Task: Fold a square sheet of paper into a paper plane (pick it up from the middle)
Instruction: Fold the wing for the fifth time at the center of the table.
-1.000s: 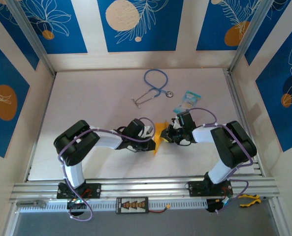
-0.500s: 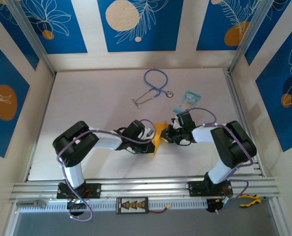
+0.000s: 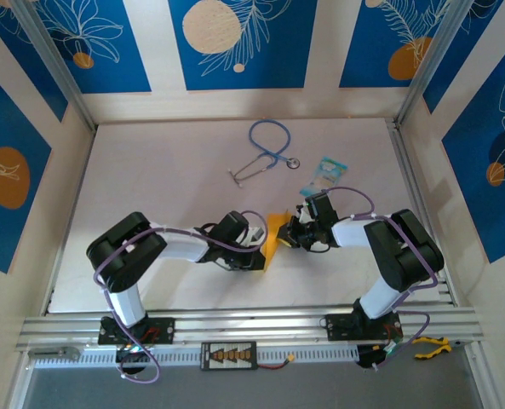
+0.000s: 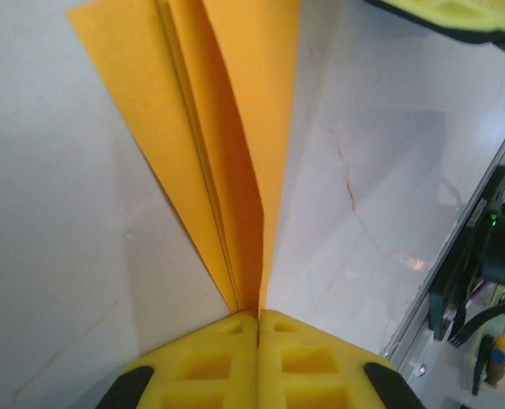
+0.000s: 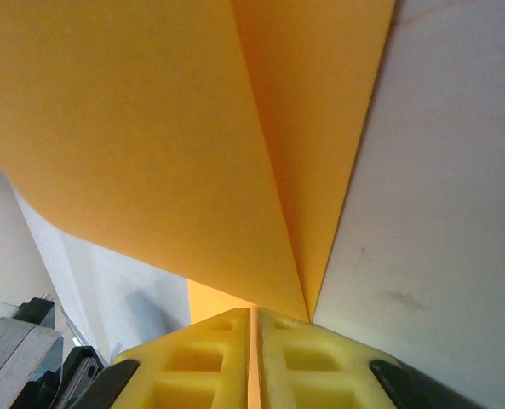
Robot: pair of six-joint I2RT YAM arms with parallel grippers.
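The square sheet of paper is folded into a slim orange-yellow paper plane that stands on edge on the table between my two grippers. In the left wrist view its stacked layers and centre crease run straight into my left gripper, whose yellow pads are shut on its lower end. My right gripper is shut on the paper plane from the other side, with a wing spreading away above the pads. From above, the left gripper and right gripper face each other across the paper.
A blue stethoscope lies at the back middle of the white table. A light-blue printed packet lies just behind the right arm. The metal rail runs along the near edge. A yellow finger of the right gripper shows past the paper.
My left gripper has closed fully on the paper and its wrist has shifted slightly left and nearer. The paper now looks narrower from above. The right arm has held still.
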